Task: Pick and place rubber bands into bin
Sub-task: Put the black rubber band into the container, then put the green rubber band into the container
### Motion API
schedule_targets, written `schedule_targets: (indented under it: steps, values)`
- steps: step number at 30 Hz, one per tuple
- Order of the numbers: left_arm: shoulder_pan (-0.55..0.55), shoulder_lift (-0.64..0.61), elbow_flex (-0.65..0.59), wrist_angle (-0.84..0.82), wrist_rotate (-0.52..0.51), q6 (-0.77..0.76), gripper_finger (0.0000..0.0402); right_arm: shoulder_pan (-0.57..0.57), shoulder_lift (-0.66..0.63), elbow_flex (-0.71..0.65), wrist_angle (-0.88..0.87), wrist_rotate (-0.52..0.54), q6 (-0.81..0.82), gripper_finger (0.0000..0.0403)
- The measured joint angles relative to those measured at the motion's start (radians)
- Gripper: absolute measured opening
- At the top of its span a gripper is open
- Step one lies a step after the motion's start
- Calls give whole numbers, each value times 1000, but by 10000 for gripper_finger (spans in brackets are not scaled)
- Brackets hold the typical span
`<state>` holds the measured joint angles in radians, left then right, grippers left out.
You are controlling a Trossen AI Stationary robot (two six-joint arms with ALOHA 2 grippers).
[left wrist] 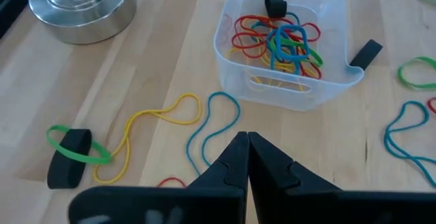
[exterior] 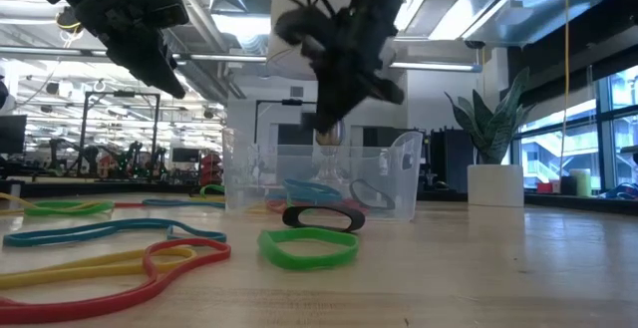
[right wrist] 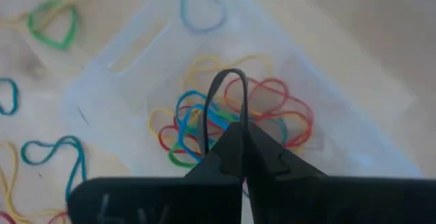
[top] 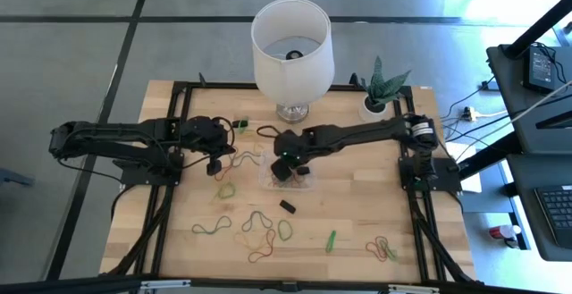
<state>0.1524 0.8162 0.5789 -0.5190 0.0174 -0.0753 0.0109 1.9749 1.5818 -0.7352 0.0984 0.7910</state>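
- right gripper (right wrist: 240, 137) hangs over the small clear plastic bin (right wrist: 119, 74), fingers pinched on a thin dark rubber band loop (right wrist: 219, 94), placed so the loop should drop inside.
- left gripper (left wrist: 246, 149), closed and empty, waits beside the bin above loose coloured rubber bands (left wrist: 174, 112).

Clear bin (left wrist: 240, 81) — red, yellow, blue, green rubber bands (left wrist: 279, 41) inside — one black, perhaps.

Overhead, table-level and two close wrist cameras all share the bin (top: 292, 177).
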Motion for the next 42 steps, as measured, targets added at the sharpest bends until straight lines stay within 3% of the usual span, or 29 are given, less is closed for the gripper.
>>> schedule_targets:
  steps: [19, 30, 35, 42]
  values:
    - [0, 0, 0, 0, -3, 1, 5, 43, 111, 0, -11, -97, -10, 10]
    - [0, 0, 0, 0, 1, -17, 5, 45, 110, 0, -10, -93, 9, 87]
    - [0, 0, 0, -1, 1, -19, 2, 45, 67, 0, -33, -107, 16, 107]
    - [0, 0, 0, 21, -2, -46, 7, 82, -69, 0, -79, -29, -98, 87]
